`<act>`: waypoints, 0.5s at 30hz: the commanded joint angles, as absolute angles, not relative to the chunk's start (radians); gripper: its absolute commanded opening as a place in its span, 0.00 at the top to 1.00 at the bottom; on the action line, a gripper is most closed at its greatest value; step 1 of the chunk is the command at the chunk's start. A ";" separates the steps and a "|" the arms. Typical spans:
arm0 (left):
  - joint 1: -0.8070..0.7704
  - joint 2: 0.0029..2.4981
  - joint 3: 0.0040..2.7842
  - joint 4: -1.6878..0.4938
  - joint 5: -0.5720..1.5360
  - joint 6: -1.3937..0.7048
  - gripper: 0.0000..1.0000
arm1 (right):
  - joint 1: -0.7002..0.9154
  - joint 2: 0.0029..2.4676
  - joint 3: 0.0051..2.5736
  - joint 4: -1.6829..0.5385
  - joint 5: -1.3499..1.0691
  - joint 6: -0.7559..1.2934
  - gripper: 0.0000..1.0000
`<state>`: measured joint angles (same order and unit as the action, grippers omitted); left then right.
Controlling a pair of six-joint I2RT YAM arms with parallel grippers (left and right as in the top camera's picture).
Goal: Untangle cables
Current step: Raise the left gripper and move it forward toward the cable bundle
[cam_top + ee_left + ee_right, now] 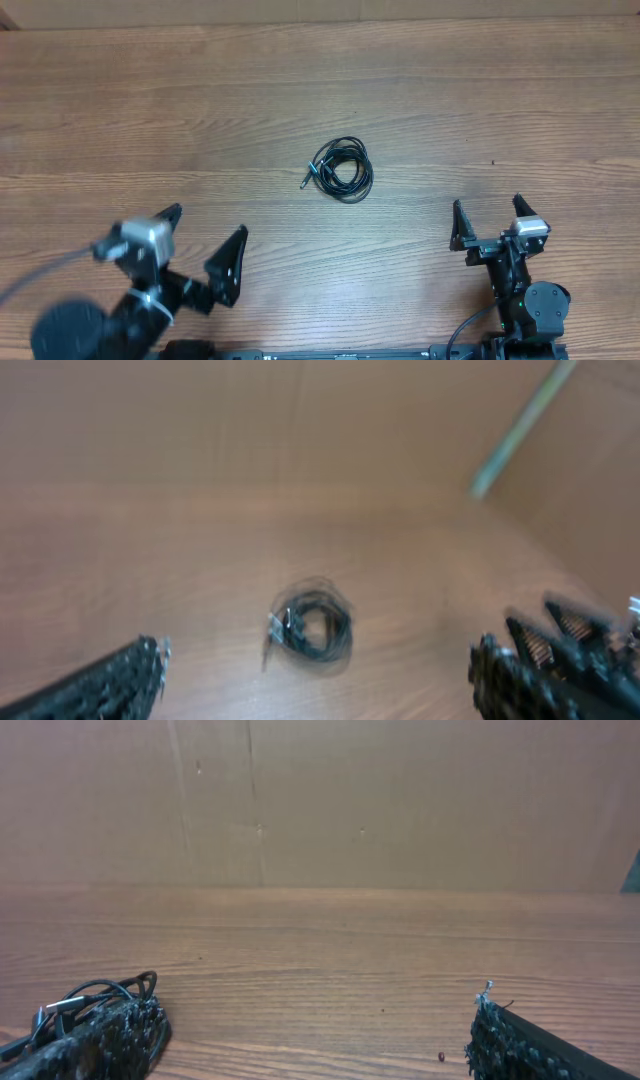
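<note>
Left pincer (210,220), right pincer (487,203) agape, cables (342,170) coiled

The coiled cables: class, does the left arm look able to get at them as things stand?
Probably yes. The cables lie alone on the table, and the left pincer is open and faces them, with nothing in between.

Cables (341,170): one coiled bundle on counter (300,90), approx. centre, w/ left fingers (230,265) at near edge to bundle's left, right fingers (460,230) at near edge to its right, both well apart from it; wall (400,800) behind counter.
</note>
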<state>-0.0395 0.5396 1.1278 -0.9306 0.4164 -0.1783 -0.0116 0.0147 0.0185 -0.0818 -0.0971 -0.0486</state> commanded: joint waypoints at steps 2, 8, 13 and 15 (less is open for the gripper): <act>-0.039 0.823 1.439 -1.192 0.455 -0.033 0.00 | -0.007 0.004 0.008 -0.077 -0.094 -0.051 0.00; -0.039 1.034 1.646 -1.382 0.661 -0.086 0.00 | -0.007 0.004 0.008 -0.077 -0.094 -0.050 0.00; -0.040 1.079 1.650 -1.381 0.678 -0.076 0.00 | -0.007 0.004 0.008 -0.077 -0.094 -0.050 0.00; -0.040 1.089 1.657 -1.373 0.649 -0.116 0.00 | -0.007 0.004 0.008 -0.077 -0.094 -0.051 0.00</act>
